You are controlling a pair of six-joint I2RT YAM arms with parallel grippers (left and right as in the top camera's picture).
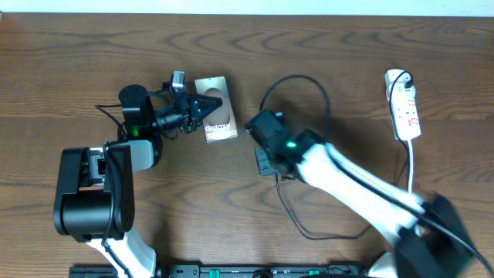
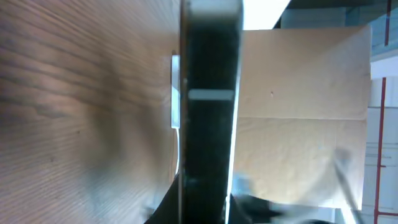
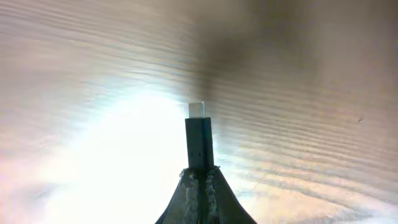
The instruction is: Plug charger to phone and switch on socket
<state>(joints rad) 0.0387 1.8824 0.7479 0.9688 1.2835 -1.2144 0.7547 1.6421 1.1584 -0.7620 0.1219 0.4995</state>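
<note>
The phone (image 1: 217, 122) is a brown slab with white "Galaxy" lettering, face up left of the table's centre. My left gripper (image 1: 205, 107) is shut on its left part. In the left wrist view the phone (image 2: 211, 124) shows edge-on as a dark bar between the jaws (image 2: 203, 202). My right gripper (image 1: 255, 125) is just right of the phone and shut on the charger's black plug (image 3: 200, 140), whose tip points forward beyond the fingers (image 3: 200, 180). The black cable (image 1: 297, 77) loops behind the right arm. The white socket strip (image 1: 405, 104) lies at the far right.
The strip's thick white cord (image 1: 411, 166) runs down the right side toward the front. The black cable also trails across the table near the front (image 1: 309, 230). A tan board (image 2: 298, 124) stands beyond the table in the left wrist view.
</note>
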